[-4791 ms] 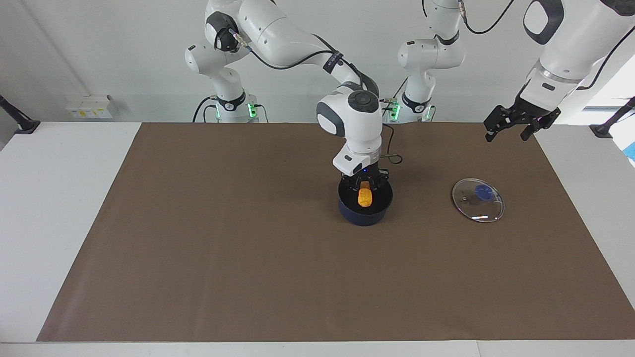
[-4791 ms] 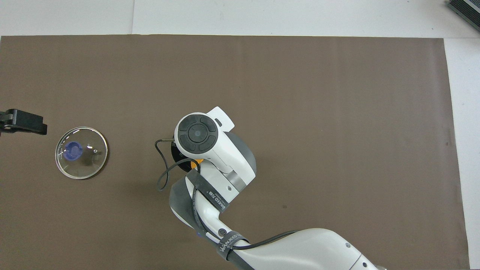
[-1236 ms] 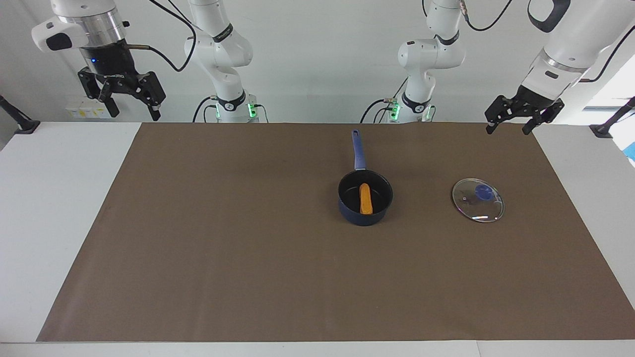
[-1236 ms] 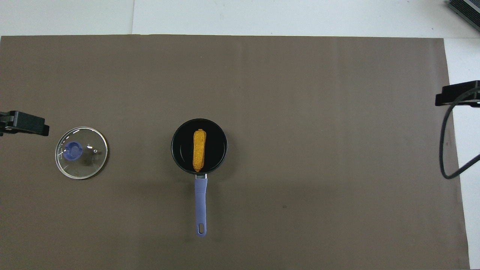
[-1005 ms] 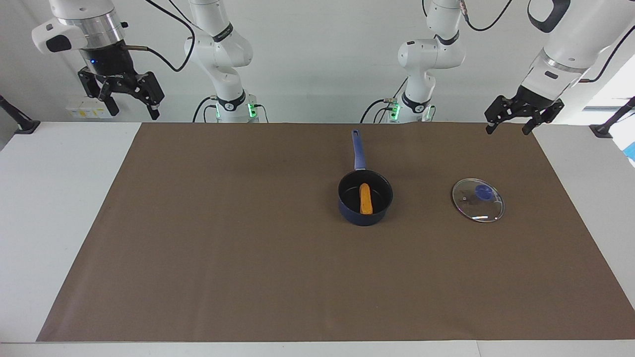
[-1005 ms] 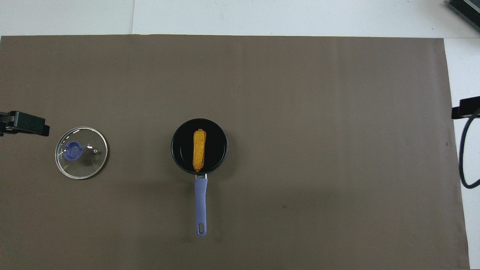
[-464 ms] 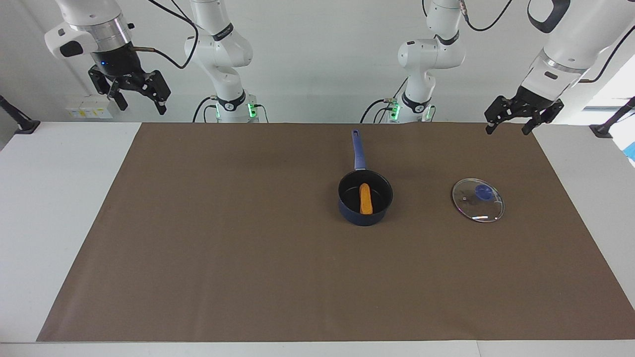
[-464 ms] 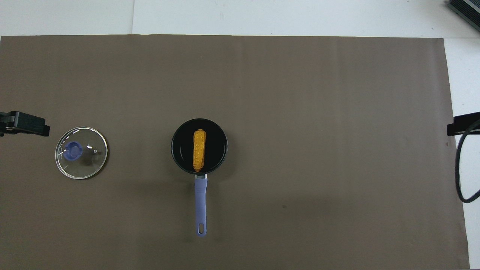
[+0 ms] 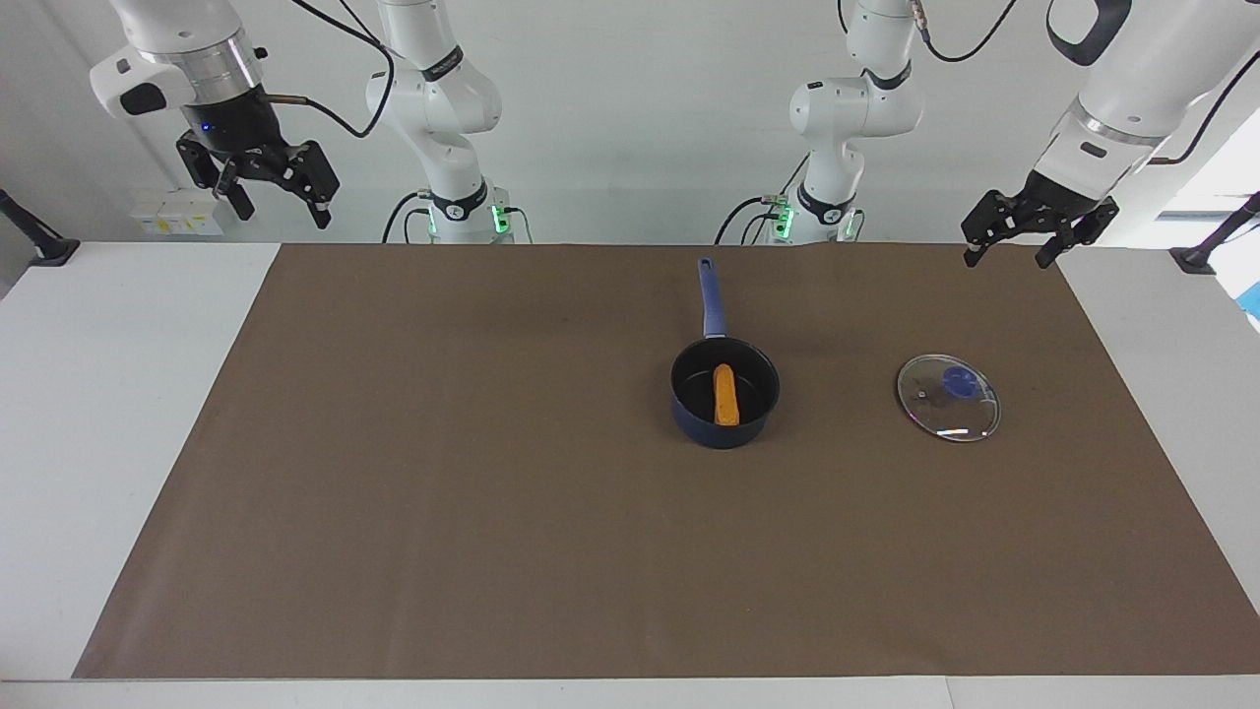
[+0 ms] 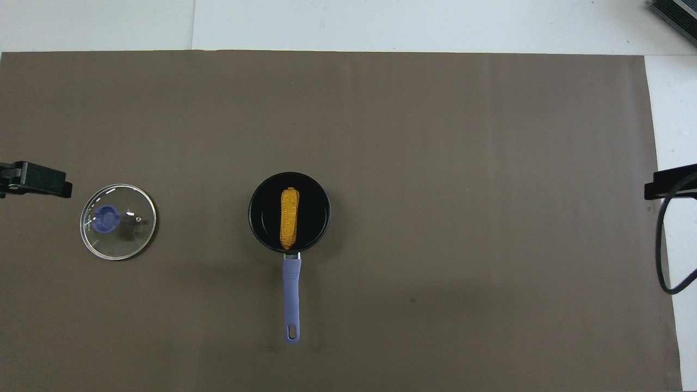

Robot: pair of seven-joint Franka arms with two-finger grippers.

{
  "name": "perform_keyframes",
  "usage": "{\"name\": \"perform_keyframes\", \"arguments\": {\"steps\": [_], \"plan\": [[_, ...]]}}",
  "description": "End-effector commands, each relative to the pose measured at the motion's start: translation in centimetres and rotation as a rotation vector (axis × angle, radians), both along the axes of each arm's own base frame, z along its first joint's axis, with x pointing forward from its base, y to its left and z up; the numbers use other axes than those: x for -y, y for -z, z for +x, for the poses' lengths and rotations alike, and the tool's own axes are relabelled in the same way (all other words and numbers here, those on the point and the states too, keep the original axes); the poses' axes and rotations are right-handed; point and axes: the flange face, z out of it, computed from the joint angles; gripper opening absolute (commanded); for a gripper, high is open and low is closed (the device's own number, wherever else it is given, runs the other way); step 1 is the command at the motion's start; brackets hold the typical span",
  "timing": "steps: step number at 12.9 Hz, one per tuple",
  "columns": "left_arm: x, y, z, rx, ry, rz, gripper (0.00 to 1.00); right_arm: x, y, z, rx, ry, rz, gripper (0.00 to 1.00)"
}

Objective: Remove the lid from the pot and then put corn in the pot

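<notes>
One brown mat point(image 9: 492, 473) covers white table point(image 9: 98, 394).

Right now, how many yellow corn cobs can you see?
1. The bumpy yellow-orange corn cob lies inside the dark blue saucepan in the middle of the brown mat. Nothing here could hide another.

Corn point(image 9: 725, 395) in pot point(image 9: 724, 425); lid point(image 9: 948, 398) beside pot.
</notes>
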Motion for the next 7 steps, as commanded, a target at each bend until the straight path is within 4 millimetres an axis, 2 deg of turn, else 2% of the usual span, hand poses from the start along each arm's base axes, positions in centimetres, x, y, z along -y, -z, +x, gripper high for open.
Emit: {"name": "perform_keyframes", "arguments": {"steps": [1, 7], "plan": [[0.10, -0.13, -0.41, -0.004, 0.014, -0.007, 1.00, -0.23, -0.11, -0.61, 0.000, -0.024, 0.003, 1.00], [-0.07, -0.11, -0.44, -0.007, 0.016, -0.007, 1.00, -0.83, -0.11, -0.57, 0.000, -0.035, 0.004, 1.00]]}}
